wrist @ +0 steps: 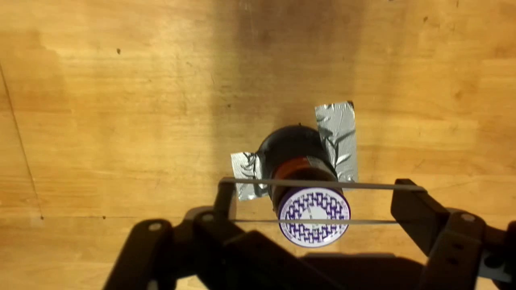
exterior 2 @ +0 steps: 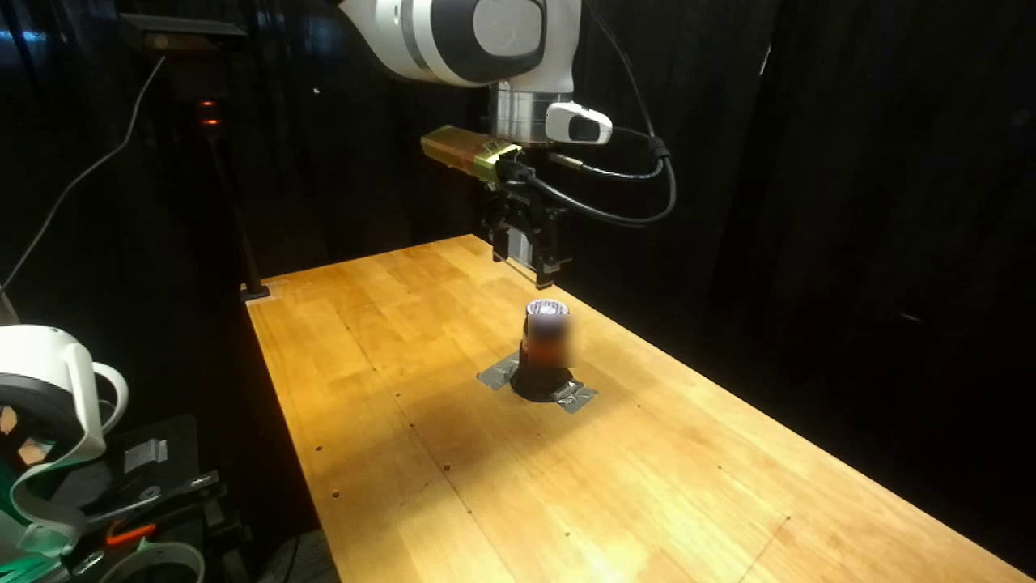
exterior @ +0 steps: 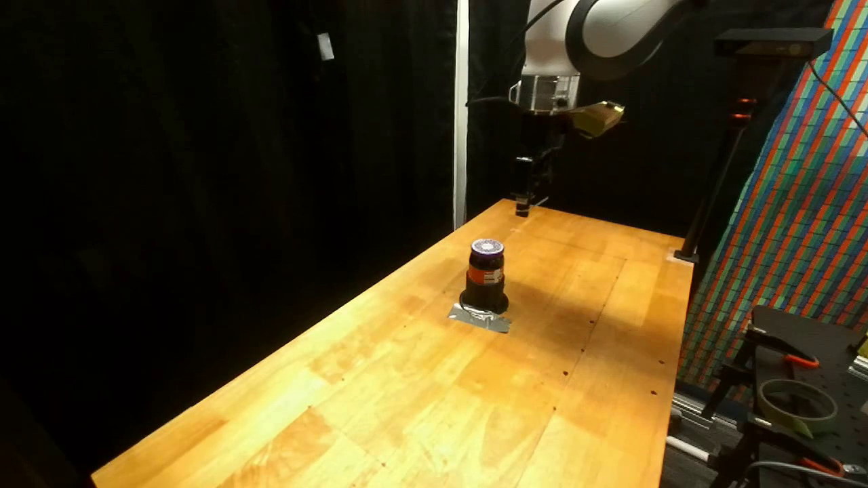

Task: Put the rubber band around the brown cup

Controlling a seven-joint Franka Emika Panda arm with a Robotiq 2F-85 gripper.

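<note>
Your brown cup (exterior 2: 545, 352) smeared, your arm (exterior 2: 486, 48) clipped
In an exterior view, blur smudges the cup's stripe and 3 o'clock edge; there too, the arm is cut off at 12 o'clock. In the wrist view, the rubber band (wrist: 310, 183) covers two thin strips of the cup, the lettering round its top is too small for you to read, and your gripper (wrist: 318, 195) is cropped at 6 o'clock.

Silver tape strips (wrist: 338, 129) cling to the wooden tabletop (exterior: 407, 393); black curtains (exterior: 237, 169) hang beyond, and over there a tape roll (exterior: 807, 425) lies on a dark bench (exterior: 807, 329).
</note>
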